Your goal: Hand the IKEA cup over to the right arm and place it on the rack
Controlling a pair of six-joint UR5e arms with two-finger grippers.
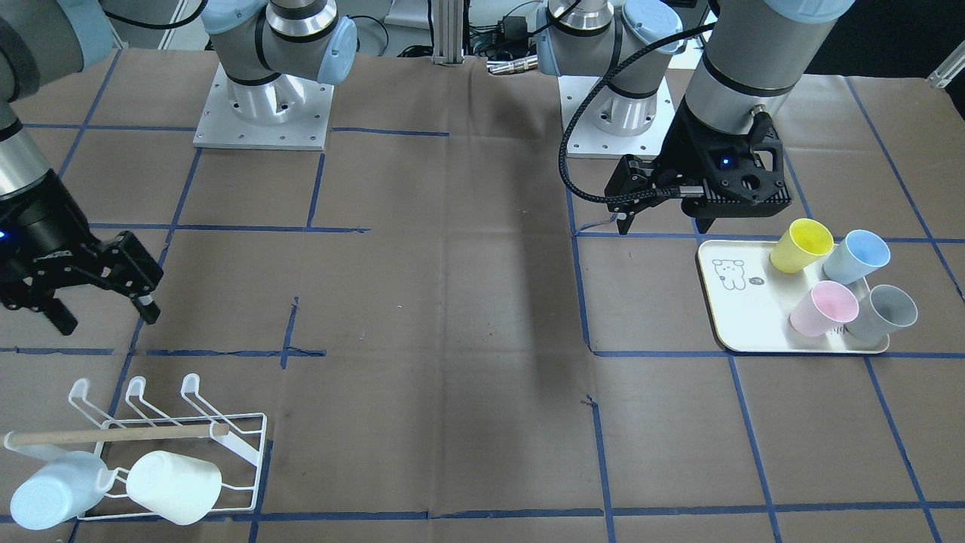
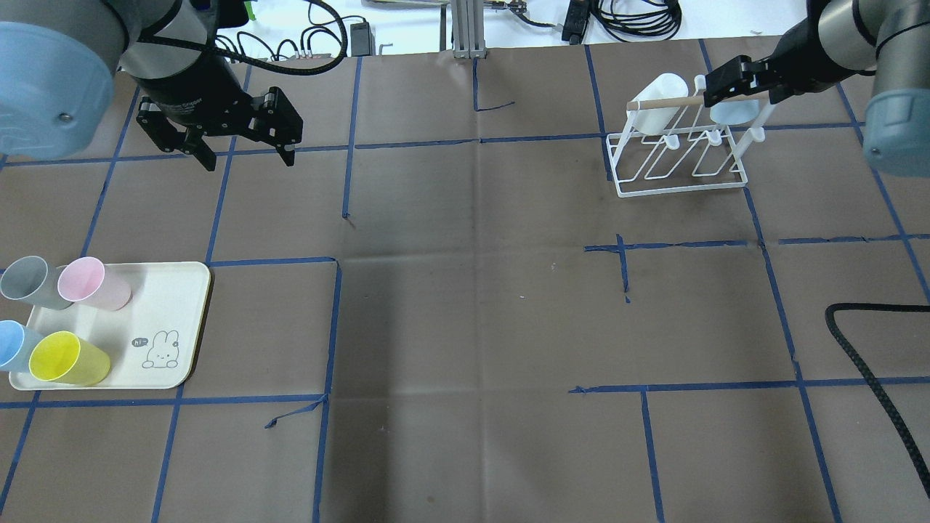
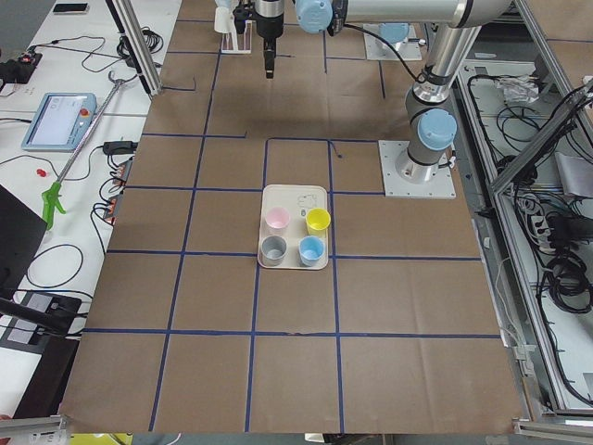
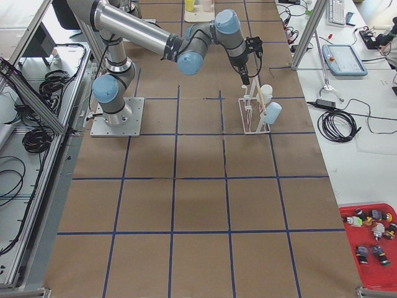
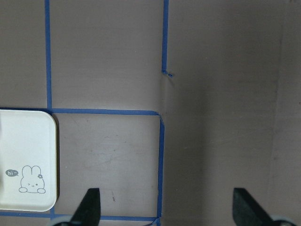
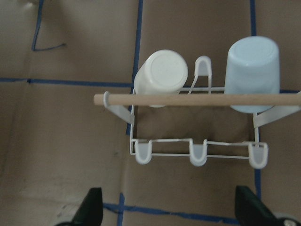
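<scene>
Four cups lie on a cream tray (image 2: 182,290): yellow (image 2: 65,358), blue (image 2: 13,343), pink (image 2: 91,283) and grey (image 2: 27,282). My left gripper (image 2: 249,156) hangs open and empty above the table beyond the tray; its wrist view shows only the tray corner (image 5: 28,141). The rack (image 2: 683,174) stands at the far right with a white cup (image 6: 161,76) and a pale blue cup (image 6: 251,70) upside down on its prongs. My right gripper (image 2: 741,91) hovers open over the rack's wooden rod (image 6: 197,99) and holds nothing.
Brown paper with blue tape lines covers the table (image 2: 479,305). A thick black braided cable (image 2: 872,363) lies at the right edge. Both arm bases (image 1: 264,113) stand at the robot's side. A red bin of small parts (image 4: 372,245) sits off the table.
</scene>
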